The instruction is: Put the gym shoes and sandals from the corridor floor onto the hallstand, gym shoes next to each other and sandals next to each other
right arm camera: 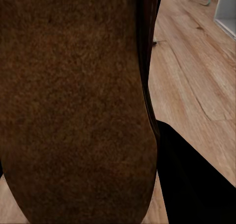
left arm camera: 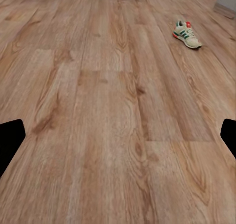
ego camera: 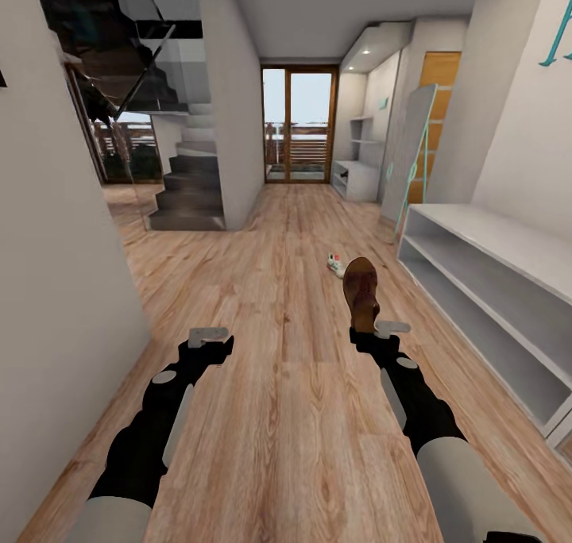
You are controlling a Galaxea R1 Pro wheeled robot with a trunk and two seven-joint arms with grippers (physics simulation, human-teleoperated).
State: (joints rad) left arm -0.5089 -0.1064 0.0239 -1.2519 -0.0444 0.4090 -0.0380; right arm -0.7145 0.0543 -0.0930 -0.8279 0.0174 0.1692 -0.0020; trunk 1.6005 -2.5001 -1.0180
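Note:
My right gripper (ego camera: 373, 330) is shut on the heel end of one dark brown sandal (ego camera: 361, 287), held off the corridor floor (ego camera: 278, 416) with its toe pointing away. In the right wrist view the sandal's sole (right arm camera: 73, 101) is pressed close beside a black finger (right arm camera: 196, 184). One white gym shoe (ego camera: 337, 263) with green stripes lies on the floor just beyond the sandal; the left wrist view shows that gym shoe (left arm camera: 187, 34) too. My left gripper (ego camera: 210, 338) hovers open and empty above bare planks, its fingertips (left arm camera: 10, 140) spread wide. The hallstand (ego camera: 355, 179), with shelves above it, stands far down the corridor on the right.
A plain low white two-shelf bench (ego camera: 485, 281) runs along the right wall close to my right arm. A mirror (ego camera: 409, 150) leans past it. A wall (ego camera: 56, 289) closes the left side, with stairs (ego camera: 187, 186) beyond and a glass door (ego camera: 299, 126) at the far end.

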